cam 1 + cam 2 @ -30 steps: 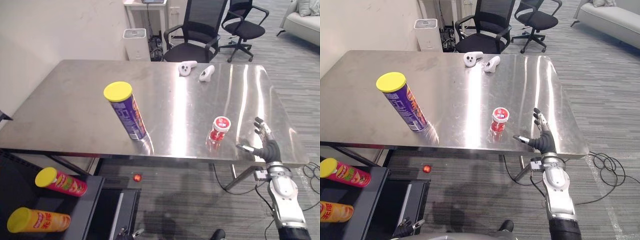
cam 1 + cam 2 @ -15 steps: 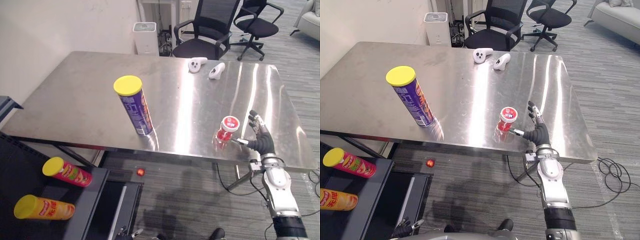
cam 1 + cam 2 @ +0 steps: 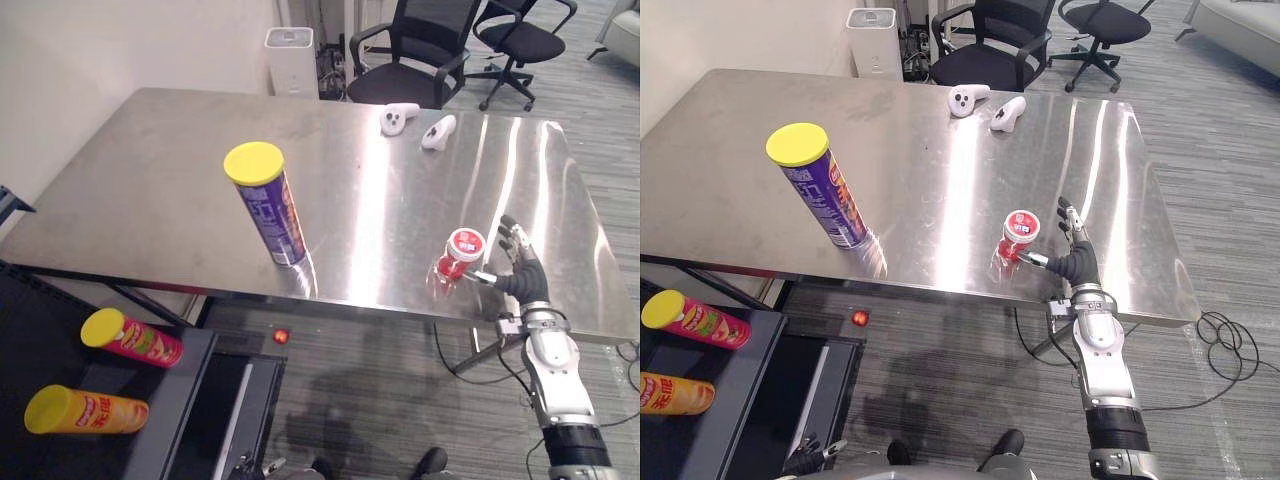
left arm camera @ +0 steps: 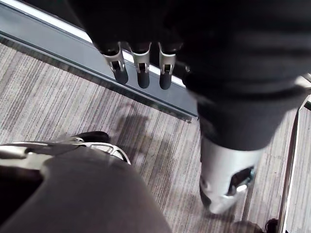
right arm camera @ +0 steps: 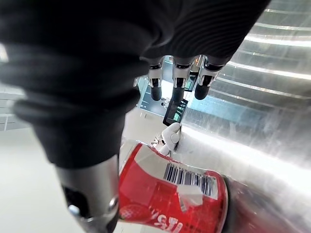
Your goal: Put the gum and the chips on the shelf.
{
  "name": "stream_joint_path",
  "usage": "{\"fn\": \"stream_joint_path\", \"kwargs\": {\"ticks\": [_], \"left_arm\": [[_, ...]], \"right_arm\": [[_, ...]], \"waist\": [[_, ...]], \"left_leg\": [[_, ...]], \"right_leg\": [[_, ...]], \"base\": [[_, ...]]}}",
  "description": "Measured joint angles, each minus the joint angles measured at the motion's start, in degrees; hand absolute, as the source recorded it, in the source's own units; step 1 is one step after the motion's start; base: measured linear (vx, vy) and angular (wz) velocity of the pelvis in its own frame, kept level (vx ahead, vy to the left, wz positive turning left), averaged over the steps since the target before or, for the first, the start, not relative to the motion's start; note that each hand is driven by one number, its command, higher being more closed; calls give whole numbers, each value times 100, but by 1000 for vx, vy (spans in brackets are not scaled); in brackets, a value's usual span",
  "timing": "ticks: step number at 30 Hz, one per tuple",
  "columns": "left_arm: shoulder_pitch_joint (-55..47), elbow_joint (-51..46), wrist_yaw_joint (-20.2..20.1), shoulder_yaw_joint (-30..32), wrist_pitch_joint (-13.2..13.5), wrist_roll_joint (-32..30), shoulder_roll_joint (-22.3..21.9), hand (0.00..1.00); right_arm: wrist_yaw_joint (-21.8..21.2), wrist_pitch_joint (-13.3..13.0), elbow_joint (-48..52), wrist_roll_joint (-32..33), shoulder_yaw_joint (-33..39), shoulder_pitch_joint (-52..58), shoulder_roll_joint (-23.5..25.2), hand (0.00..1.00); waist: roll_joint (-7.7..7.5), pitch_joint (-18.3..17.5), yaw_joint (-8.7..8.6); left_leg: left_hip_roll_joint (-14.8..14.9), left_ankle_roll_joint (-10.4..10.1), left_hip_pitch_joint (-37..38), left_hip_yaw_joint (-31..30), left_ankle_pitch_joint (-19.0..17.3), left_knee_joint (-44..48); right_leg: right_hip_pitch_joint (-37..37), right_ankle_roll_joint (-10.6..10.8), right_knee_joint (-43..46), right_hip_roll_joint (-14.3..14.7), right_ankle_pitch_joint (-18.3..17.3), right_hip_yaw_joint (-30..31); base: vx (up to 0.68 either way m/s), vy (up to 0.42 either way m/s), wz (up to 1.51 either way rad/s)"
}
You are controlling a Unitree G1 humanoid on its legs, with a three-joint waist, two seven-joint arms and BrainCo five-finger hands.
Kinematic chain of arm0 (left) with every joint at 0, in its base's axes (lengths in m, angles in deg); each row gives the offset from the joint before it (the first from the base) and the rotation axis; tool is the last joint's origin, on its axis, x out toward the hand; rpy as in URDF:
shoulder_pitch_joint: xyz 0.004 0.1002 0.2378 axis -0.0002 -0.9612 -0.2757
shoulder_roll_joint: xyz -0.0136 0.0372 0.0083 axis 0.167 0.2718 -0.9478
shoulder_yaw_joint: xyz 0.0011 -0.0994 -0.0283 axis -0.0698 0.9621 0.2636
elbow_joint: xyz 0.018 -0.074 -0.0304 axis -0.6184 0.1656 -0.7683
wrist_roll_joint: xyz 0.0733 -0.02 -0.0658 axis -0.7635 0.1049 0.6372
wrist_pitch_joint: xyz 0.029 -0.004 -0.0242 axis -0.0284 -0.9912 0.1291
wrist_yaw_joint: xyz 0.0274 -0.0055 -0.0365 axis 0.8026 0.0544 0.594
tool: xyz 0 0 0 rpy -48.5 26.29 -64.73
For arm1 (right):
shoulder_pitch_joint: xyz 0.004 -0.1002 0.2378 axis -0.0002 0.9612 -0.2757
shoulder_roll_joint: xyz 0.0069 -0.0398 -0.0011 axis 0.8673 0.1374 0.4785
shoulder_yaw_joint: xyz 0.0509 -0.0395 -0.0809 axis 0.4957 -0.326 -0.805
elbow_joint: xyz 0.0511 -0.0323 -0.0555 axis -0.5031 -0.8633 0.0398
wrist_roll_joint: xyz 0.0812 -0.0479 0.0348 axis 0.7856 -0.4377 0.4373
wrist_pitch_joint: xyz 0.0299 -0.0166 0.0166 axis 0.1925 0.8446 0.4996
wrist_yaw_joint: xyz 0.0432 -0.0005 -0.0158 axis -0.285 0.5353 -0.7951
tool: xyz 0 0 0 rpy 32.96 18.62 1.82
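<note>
The robot's right hand (image 3: 521, 277) stands at the near edge of the steel bench (image 3: 150, 200), fingers (image 5: 177, 82) spread straight, thumb just beside the upright red gum tub (image 3: 462, 252). The purple chips can (image 3: 268, 215) stands well apart on the bench. The left hand (image 4: 142, 68) hangs open-fingered over the floor.

The robot's right arm (image 3: 556, 385) stood nearly upright at the near right of the scene, its wrist under a dark ribbed cover. The right hand (image 3: 524, 278) was held open, its fingers (image 3: 512, 238) straight and pointing up and away, the thumb (image 3: 484, 277) stretched out to the left. The left hand (image 4: 141, 73) hung low, fingertips (image 4: 165, 80) pointing down, straight and loose, holding nothing.
</note>
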Motion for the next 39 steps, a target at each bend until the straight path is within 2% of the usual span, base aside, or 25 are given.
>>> {"fn": "stream_joint_path", "kwargs": {"ticks": [6,11,12,24,39], "left_arm": [[0,-1,0,2,0,0,2,0],[3,-80,1,6,3,1,10,0],[3,-80,1,7,2,1,10,0],[4,-97,86,9,3,1,9,0],[4,-101,114,12,1,-20,10,0]], "right_arm": [[-4,2,-190,5,-187,-176,10,0],[-4,3,-191,8,-241,-234,17,0],[-4,3,-191,11,-256,-238,17,100],[-7,6,-199,48,-595,-380,77,100],[41,44,-211,-20,-598,-378,127,100]], "waist": [[-13,12,12],[-64,78,90],[-66,80,91],[-91,183,132],[-115,200,161]], "left_leg": [[4,14,-41,-30,12,2],[0,16,-52,-86,13,2],[1,17,-56,-101,14,2],[4,17,-64,-143,15,10],[5,17,60,-136,15,42]], "right_leg": [[6,0,-3,-5,0,-77],[21,0,-2,-9,0,-109],[25,0,-2,-9,0,-115],[51,0,0,-15,0,-128],[191,0,1,-31,0,-120]], "base": [[-17,-10,5],[-16,-7,4],[-18,-11,9],[-2,-1,1],[0,0,0]]}}
